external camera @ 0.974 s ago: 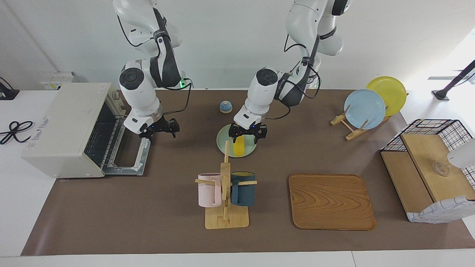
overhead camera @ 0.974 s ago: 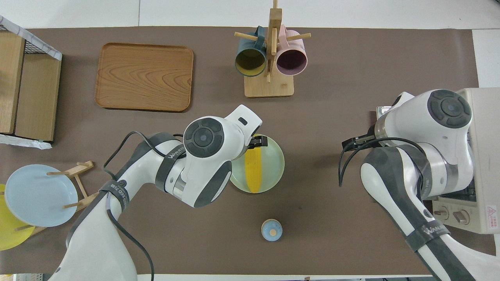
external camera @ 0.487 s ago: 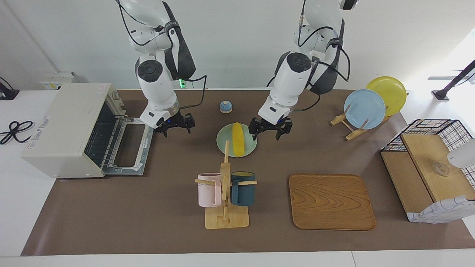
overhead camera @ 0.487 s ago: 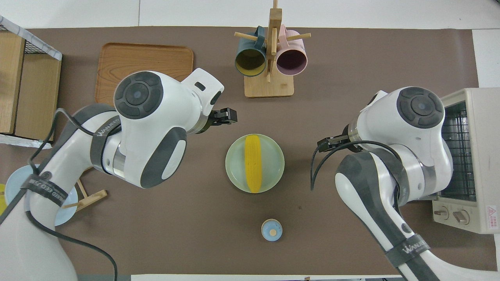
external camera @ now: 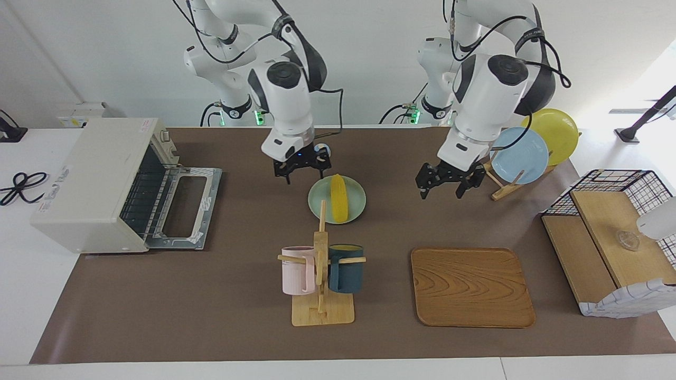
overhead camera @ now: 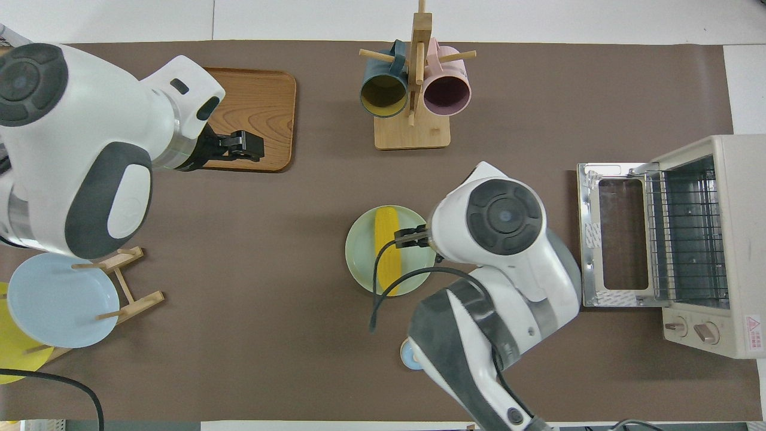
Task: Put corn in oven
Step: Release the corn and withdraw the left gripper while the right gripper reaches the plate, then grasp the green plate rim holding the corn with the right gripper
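Note:
The yellow corn (external camera: 338, 204) (overhead camera: 388, 250) lies on a pale green plate (external camera: 357, 196) (overhead camera: 420, 263) mid-table. The off-white oven (external camera: 90, 179) (overhead camera: 727, 239) stands at the right arm's end, with its door (external camera: 185, 211) (overhead camera: 613, 233) folded down flat and the wire rack showing inside. My right gripper (external camera: 299, 177) (overhead camera: 412, 235) hangs open in the air over the plate's rim on the oven side, clear of the corn. My left gripper (external camera: 441, 192) (overhead camera: 246, 145) is open and empty, raised near the edge of the wooden tray.
A wooden mug rack (external camera: 321, 274) with a pink and a dark blue mug stands farther out than the plate. A wooden tray (external camera: 471, 287), a plate rack with a blue plate (external camera: 518, 154) and a yellow one, and a wire-and-wood shelf (external camera: 612, 237) fill the left arm's end. A small blue knob (overhead camera: 409, 358) sits nearer the robots.
My left gripper has lifted off the corn and swung toward the wooden tray. My right gripper has moved from the oven door to the plate. The corn stays on the plate.

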Robot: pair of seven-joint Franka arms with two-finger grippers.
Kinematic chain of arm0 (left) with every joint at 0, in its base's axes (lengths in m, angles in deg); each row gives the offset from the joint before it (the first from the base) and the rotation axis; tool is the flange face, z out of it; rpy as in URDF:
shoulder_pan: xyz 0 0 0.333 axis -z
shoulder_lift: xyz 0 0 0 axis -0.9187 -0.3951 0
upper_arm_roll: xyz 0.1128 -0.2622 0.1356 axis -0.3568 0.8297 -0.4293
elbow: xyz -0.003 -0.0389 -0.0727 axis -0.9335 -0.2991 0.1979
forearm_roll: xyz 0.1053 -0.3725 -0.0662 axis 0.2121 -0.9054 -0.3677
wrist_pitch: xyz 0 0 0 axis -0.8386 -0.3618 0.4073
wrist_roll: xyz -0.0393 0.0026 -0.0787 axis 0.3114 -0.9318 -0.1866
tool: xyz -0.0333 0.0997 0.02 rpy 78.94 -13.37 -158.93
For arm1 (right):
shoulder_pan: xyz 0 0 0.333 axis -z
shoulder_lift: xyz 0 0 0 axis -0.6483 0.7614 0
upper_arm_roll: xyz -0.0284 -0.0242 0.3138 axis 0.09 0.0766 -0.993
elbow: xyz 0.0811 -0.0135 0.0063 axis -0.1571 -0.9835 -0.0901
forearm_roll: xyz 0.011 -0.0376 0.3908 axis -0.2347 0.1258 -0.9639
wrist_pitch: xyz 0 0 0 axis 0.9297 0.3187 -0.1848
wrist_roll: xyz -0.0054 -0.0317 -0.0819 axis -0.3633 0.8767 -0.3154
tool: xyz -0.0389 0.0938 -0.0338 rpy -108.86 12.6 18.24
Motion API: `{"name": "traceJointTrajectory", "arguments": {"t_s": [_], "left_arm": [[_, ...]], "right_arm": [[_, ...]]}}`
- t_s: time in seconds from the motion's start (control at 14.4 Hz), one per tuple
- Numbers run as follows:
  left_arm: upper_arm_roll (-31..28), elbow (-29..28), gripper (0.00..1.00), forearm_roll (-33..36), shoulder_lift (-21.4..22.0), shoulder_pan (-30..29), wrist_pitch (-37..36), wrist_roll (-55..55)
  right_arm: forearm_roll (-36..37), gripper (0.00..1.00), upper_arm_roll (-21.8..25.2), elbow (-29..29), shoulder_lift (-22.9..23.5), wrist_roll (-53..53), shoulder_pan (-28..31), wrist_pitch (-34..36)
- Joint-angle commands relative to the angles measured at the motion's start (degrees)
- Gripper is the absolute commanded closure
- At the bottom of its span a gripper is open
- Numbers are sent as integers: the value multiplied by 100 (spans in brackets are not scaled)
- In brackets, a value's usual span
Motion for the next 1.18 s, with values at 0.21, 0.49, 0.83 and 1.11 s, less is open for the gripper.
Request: {"name": "traceJointTrajectory", "arguments": {"t_s": [0.21,0.49,0.83,1.11], "left_arm": [[66,16,0,375,225,-525,-356,-544],[22,24,0,603,348,-719,-550,-738],[13,24,0,603,471,-728,-664,-738],[-13,24,0,612,568,-745,-901,-747]], "right_arm": [[739,0,25,2440,2302,1975,-1017,523],[739,3,16,1721,2295,2056,-1148,-426],[889,59,16,1403,2269,2021,-1211,-579],[889,100,16,1192,2189,2030,-1219,-544]]}}
